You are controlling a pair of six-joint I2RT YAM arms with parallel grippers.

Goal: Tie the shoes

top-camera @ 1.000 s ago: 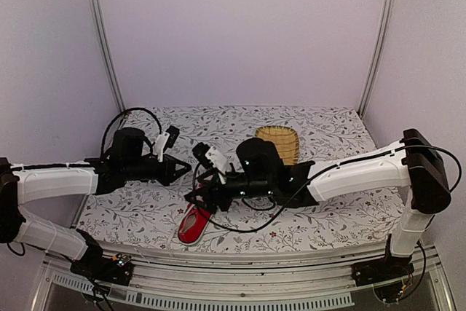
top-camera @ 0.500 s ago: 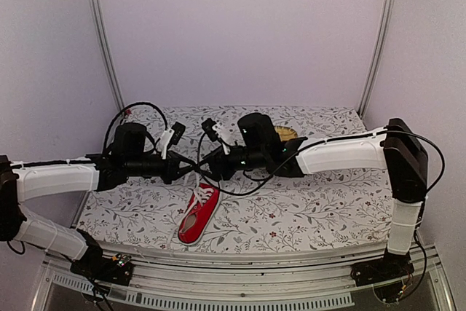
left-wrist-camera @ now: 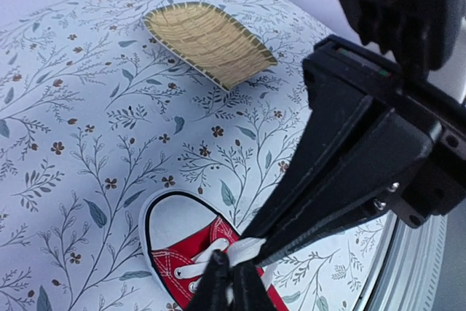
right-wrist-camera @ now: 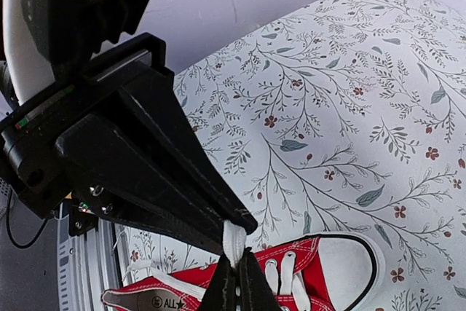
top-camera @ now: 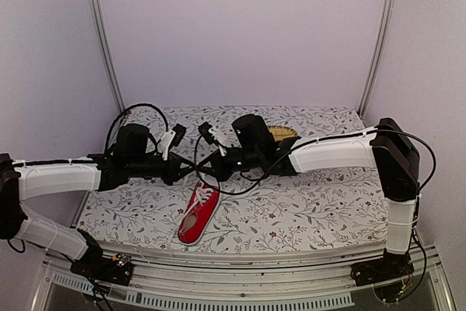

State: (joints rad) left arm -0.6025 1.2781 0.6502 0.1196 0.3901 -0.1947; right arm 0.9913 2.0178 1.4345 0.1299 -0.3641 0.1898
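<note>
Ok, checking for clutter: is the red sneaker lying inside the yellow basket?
No, the sneaker lies on the patterned cloth, clearly apart from the basket.

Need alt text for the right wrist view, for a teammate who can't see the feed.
The right gripper and the left gripper, which enters from the upper left, both pinch a white lace with jaws shut, their tips meeting just above the red sneaker. The sneaker lies on the floral tablecloth, its white toe cap to the right.
</note>
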